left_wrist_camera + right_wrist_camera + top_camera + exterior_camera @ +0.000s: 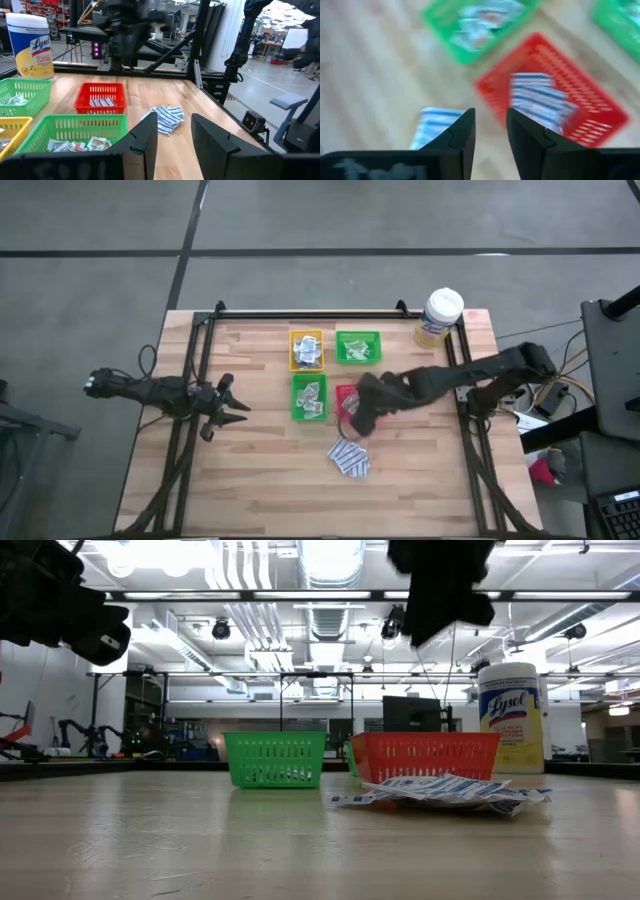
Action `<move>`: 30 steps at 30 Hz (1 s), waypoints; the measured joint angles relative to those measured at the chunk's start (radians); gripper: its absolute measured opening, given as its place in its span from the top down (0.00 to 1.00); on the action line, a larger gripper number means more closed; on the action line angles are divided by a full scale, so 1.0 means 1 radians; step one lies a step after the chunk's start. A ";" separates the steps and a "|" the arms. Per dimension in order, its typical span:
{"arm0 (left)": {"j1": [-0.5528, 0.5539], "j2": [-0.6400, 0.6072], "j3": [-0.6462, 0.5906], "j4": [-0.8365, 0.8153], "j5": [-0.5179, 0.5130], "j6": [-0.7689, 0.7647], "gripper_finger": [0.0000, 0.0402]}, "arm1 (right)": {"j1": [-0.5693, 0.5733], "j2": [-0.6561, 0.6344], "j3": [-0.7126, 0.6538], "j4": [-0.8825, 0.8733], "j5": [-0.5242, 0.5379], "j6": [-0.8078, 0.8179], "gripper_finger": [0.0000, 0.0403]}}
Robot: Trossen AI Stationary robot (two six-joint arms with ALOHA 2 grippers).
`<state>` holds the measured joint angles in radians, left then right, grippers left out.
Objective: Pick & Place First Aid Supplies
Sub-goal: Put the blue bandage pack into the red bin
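— Red tray (345,394) at mid-table, right of the near green tray (309,398); blue-and-white pads (538,100) lying inside it. Where else?

— Loose pile of blue-and-white pads (349,459) on the bare wood, just nearer than the red tray. Also seen low across the table, flat in front of the red basket.

— And the other supplies?

— White-grey sachets (75,145) in the near green tray; more packets in the yellow tray (306,349) and the far green tray (358,346), kinds too small to tell.

— Right gripper (489,127)?

— Raised over the near edge of the red tray, above the table, touching nothing. Fingers parted by a narrow gap, nothing between them.

— Left gripper (172,134)?

— Parked at the table's left edge, well apart from the trays, pointing toward them. Fingers (146,135) apart with a modest gap, empty.

— Anything further?

— Yellow canister (440,317) with white lid at the far right corner, upright.
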<state>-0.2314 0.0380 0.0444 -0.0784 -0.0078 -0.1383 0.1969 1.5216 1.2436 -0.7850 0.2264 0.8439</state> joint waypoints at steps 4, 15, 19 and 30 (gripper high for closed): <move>0.000 0.000 0.000 0.000 0.000 0.006 0.71 | 0.128 -0.014 0.017 0.046 0.000 -0.018 0.76; 0.000 0.000 0.000 0.000 0.000 0.008 0.71 | 0.318 0.063 0.006 0.108 0.000 0.188 0.79; 0.000 0.000 0.000 0.000 0.000 0.008 0.71 | 0.325 0.123 0.008 0.119 0.000 0.253 0.79; 0.000 0.000 0.000 -0.001 0.024 0.008 0.71 | 0.294 0.247 0.007 0.108 0.008 0.383 0.73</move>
<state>-0.2310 0.0380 0.0441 -0.0795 0.0166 -0.1307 0.4907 1.7683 1.2507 -0.6772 0.2348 1.2267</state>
